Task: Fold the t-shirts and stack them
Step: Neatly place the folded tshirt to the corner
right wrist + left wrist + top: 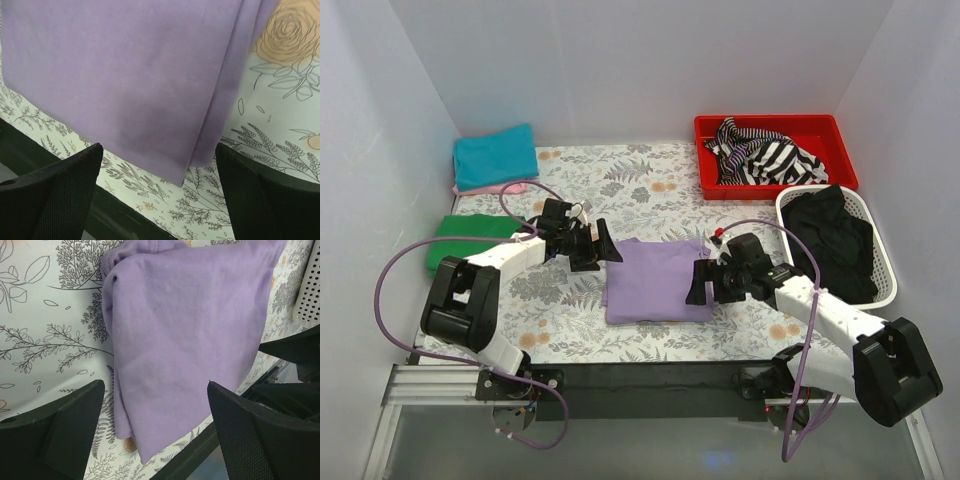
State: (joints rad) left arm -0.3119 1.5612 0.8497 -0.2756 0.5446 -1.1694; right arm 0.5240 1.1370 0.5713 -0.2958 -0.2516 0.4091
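Left gripper (606,245) and right gripper (698,283) both wide open, empty, flanking the part-folded lavender t-shirt (653,280), probably to pinch its edges for the next fold

Under the teal shirt (495,157), only a thin edge of a pink shirt (498,188) shows. The left arm (508,255) covers part of the green shirt (460,238). The left gripper (605,245) hides the purple shirt's (655,280) far left corner, and the right gripper (700,283) hides its right edge. Both wrist views cut this shirt off at the top. The left wrist view shows only a sliver of the white basket (310,285). The black cloth (840,240) inside it and the striped cloth (765,155) in the red tray (830,130) are crumpled heaps, so the kind of garment cannot be told.
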